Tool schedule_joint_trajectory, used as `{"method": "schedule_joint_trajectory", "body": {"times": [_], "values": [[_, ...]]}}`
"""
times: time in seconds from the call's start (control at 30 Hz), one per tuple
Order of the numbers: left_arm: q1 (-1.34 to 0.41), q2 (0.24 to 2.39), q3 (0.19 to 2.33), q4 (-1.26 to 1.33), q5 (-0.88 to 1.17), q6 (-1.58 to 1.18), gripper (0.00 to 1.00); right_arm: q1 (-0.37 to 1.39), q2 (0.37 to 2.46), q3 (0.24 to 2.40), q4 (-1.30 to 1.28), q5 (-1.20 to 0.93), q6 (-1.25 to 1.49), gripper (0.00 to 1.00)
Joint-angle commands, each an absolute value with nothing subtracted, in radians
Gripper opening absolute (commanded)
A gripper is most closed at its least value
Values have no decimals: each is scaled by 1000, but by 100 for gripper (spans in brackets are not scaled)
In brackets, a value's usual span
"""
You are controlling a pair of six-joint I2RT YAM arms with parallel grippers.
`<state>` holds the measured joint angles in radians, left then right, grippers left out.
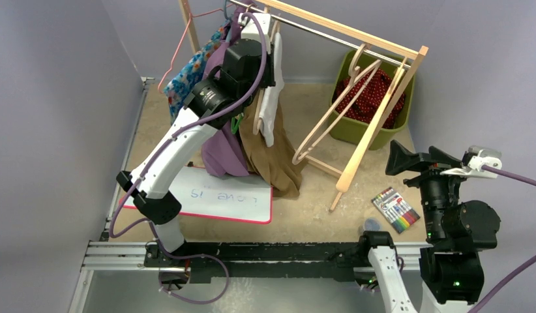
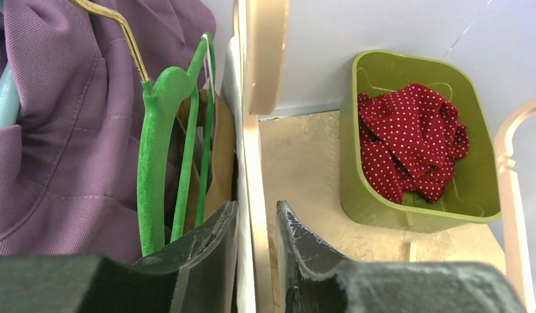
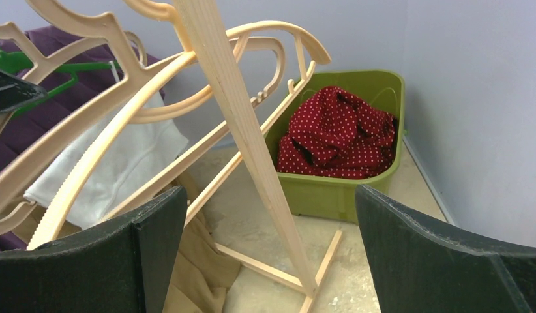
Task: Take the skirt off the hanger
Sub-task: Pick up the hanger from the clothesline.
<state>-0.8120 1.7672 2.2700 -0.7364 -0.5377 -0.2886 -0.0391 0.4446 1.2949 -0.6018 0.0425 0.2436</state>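
Observation:
A white garment hangs on a beige plastic hanger on the wooden rack; in the left wrist view it shows as a thin white strip. My left gripper is high at the rack. Its jaws straddle the hanger and the white cloth, narrowly open: the left finger touches the cloth and a slim gap shows at the right finger. My right gripper is wide open and empty, high and right of the rack, facing it.
A tan garment on a green hanger, a purple garment and a floral one hang left. Empty beige hangers hang right. A green bin holds red dotted cloth. A whiteboard and marker set lie on the table.

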Motion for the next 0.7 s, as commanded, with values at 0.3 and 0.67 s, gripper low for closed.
{"method": "schedule_joint_trajectory", "body": {"times": [0.3,0.67], "values": [[-796,1698,2267,-633,-448,-347,0,-34,474,1266,-595,30,231,99],[-783,1560,2066,-408,-289,-549,0,-33,479,1255,-571,21,229,99]]}}
